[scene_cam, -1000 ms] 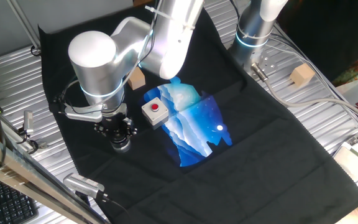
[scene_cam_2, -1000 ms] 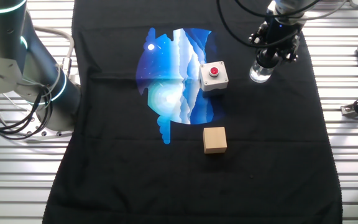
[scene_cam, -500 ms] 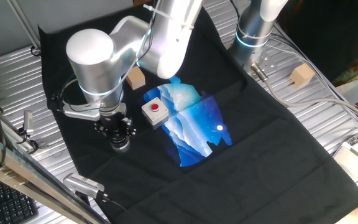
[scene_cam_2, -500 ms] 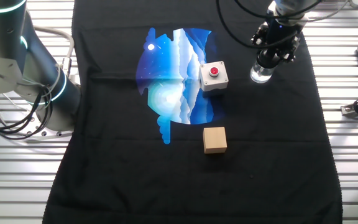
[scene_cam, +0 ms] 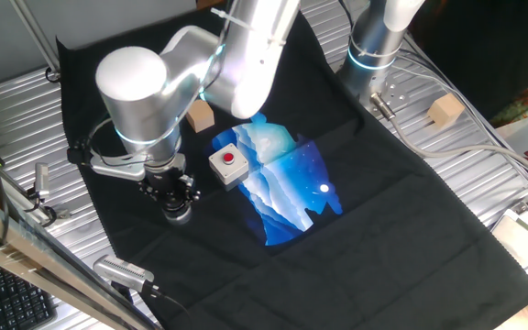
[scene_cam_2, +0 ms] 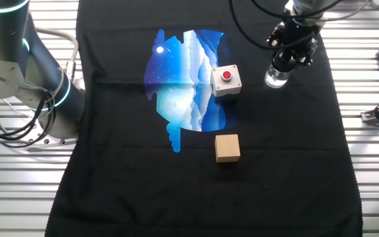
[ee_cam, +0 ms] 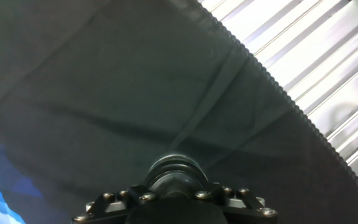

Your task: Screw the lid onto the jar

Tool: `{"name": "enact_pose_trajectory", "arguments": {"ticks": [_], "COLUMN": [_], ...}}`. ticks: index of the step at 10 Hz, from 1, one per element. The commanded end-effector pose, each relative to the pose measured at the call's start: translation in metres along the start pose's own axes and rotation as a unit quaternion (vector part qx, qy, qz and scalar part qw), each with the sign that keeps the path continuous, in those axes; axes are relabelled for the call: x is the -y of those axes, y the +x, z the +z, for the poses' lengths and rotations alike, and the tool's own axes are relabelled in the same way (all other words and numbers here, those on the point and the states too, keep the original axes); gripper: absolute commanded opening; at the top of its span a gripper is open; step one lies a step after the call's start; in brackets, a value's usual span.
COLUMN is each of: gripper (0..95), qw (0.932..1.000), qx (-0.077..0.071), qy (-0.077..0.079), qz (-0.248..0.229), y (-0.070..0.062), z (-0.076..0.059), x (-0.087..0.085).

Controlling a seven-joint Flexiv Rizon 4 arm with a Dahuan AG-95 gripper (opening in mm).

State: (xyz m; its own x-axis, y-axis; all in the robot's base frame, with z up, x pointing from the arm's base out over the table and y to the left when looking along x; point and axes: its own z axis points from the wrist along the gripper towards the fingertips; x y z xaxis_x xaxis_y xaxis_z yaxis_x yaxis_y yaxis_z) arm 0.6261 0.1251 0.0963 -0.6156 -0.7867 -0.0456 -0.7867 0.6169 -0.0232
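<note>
The jar (scene_cam_2: 275, 79) is a small clear cylinder standing upright on the black cloth, right of the red-button box; it also shows in one fixed view, jar (scene_cam: 180, 215). The black lid (scene_cam_2: 281, 67) sits on the jar's mouth. My gripper (scene_cam_2: 285, 60) comes straight down from above and is shut on the lid. In the hand view the lid (ee_cam: 174, 169) is a dark ribbed round cap between my fingers, gripper (ee_cam: 176, 190), and it hides the jar beneath.
A white box with a red button (scene_cam_2: 226, 80) stands just left of the jar. A tan wooden cube (scene_cam_2: 227, 147) lies nearer the front. A blue printed patch (scene_cam_2: 183, 72) covers the cloth's middle. The cloth's edge (ee_cam: 278, 93) and ribbed metal table lie close by.
The arm's wrist housing has turned and shifted slightly over the jar. The gripper stays on the lid and the jar has not moved.
</note>
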Motion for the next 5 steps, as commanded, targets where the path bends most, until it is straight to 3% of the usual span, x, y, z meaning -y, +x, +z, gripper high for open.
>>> {"name": "enact_pose_trajectory", "arguments": {"ticks": [1,3,5], "gripper": [0.0,0.0,0.0], "qw": [0.9999,0.9999,0.9999], "qx": [-0.007,0.000,-0.005], "qy": [0.007,0.007,0.002], "qz": [0.004,0.008,0.009], "y": [0.0030,0.0026,0.0026], "z": [-0.0003,-0.0004,-0.0005], "x": [-0.0010,-0.0008,-0.0006]}}
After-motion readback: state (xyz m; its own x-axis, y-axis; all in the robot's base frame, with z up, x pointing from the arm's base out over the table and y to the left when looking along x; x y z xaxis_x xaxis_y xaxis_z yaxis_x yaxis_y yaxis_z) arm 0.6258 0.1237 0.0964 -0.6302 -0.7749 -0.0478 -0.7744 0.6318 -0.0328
